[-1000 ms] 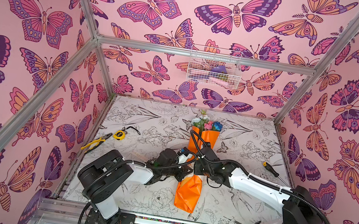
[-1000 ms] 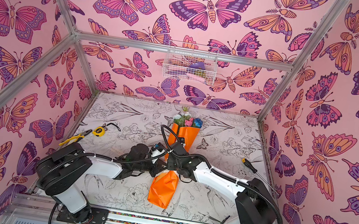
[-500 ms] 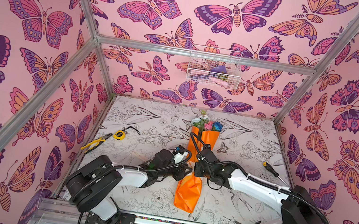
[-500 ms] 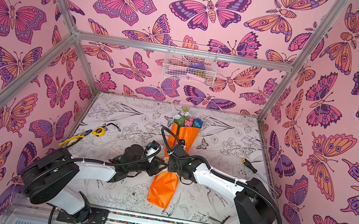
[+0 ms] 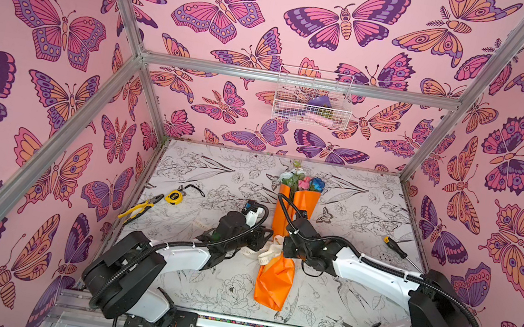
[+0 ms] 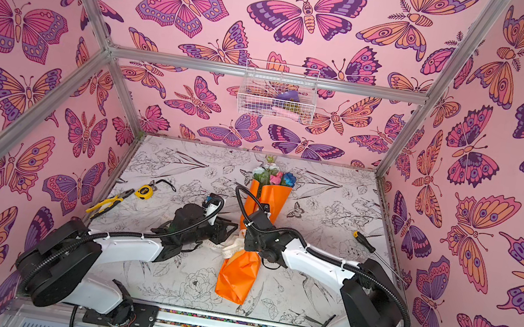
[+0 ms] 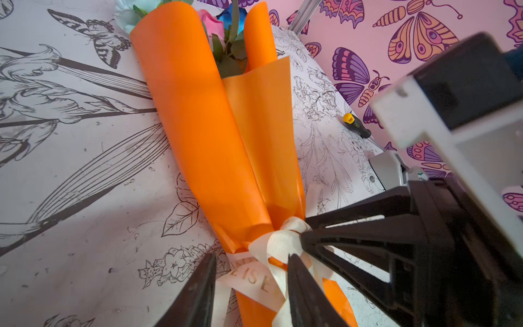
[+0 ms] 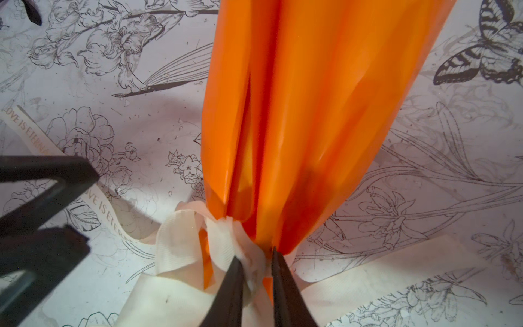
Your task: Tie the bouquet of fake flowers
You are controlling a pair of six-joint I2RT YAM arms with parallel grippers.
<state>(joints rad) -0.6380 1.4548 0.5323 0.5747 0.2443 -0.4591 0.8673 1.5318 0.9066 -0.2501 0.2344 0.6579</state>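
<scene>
The bouquet of fake flowers [image 5: 300, 204] [image 6: 269, 198] lies on the table in orange wrapping paper [image 7: 209, 127] [image 8: 319, 99], with its pink, white and blue blooms at the far end. A cream ribbon [image 5: 267, 256] [image 7: 280, 240] [image 8: 175, 246] is knotted round its narrow waist. My right gripper [image 8: 254, 254] [image 5: 283, 248] is shut on that knot. From the other side my left gripper [image 7: 252, 256] [image 5: 263, 239] stands open. Its jaws straddle a lettered ribbon tail without pinching it.
Yellow pliers [image 5: 139, 210] and a yellow tape measure [image 5: 173, 197] lie at the left of the table. A screwdriver [image 5: 395, 247] lies at the right. A white wire basket [image 5: 311, 102] hangs on the back wall.
The left gripper's jaws have opened from shut, and the left arm's elbow has sunk lower. The right gripper has stayed on the knot.
</scene>
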